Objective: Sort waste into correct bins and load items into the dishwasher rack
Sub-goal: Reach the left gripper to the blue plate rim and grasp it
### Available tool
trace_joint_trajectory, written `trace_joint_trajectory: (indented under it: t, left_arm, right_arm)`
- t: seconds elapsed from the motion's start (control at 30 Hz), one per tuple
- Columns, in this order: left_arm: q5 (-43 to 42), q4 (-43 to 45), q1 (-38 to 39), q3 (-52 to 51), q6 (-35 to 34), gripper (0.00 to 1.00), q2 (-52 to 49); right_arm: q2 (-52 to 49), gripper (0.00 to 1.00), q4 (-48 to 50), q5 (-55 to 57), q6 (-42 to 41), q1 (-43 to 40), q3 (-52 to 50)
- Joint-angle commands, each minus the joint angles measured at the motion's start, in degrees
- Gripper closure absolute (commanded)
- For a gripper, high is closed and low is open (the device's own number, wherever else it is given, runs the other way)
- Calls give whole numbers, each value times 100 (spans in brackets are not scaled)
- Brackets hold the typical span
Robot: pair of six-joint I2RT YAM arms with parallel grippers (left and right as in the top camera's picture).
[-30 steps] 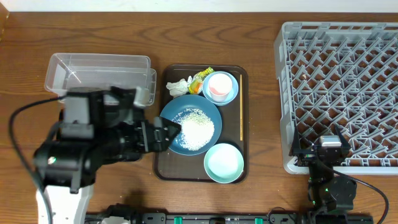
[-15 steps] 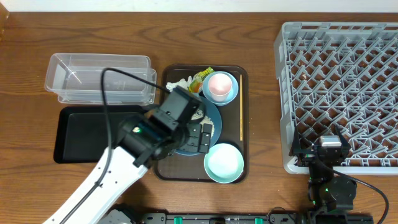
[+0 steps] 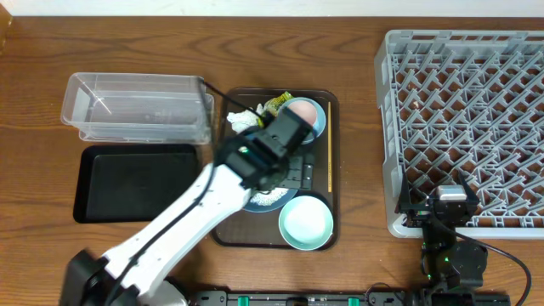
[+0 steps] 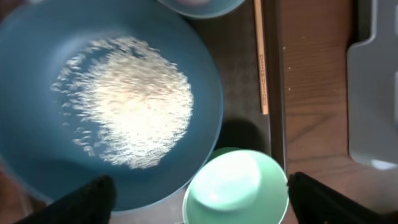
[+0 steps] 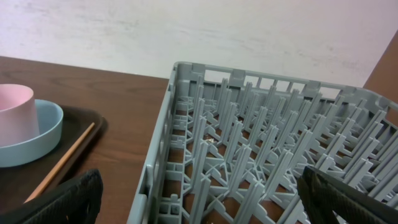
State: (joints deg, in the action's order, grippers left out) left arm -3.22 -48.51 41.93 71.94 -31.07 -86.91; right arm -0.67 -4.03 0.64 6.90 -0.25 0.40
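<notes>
clear tub (image 3: pixel 136 106), black tray (image 3: pixel 127 180): well left of left fingers (image 4: pixel 87 200) | left gripper (image 4: pixel 200 182): spread wide, gripping nothing; blue dish (image 4: pixel 31 81) with rice (image 4: pixel 124 118) ahead, mint bowl (image 4: pixel 236 186) between tips | right gripper (image 5: pixel 199 193): spread; pink cup (image 5: pixel 12 112) ahead-left, rack (image 5: pixel 267 143) just ahead

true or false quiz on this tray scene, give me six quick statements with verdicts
1. The mint-green bowl holds nothing. True.
2. The pink cup stands in the mint-green bowl. False: it stands in the light-blue bowl.
3. Rice lies on the dark-blue dish. True.
4. The dishwasher rack already holds dishes. False: no dish is in it.
5. The crumpled tissue lies off the brown tray. False: it lies on it, beside the dish.
6. The left gripper is open above the brown tray. True.
</notes>
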Motion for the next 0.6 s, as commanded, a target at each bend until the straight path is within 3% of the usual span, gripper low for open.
trace_joint_trajectory:
  t: [0.0, 0.27, 0.57]
  left_arm:
    - [284, 177, 247, 76, -149, 18, -442]
    - [748, 525, 505, 76, -476, 20, -1285]
    - [907, 721, 577, 68, -621, 31, -1757]
  right_arm:
    - [35, 1, -26, -20, -63, -7, -9]
    - [35, 1, -26, -20, -63, -7, -9]
    - [35, 1, -26, -22, -63, -7, -9]
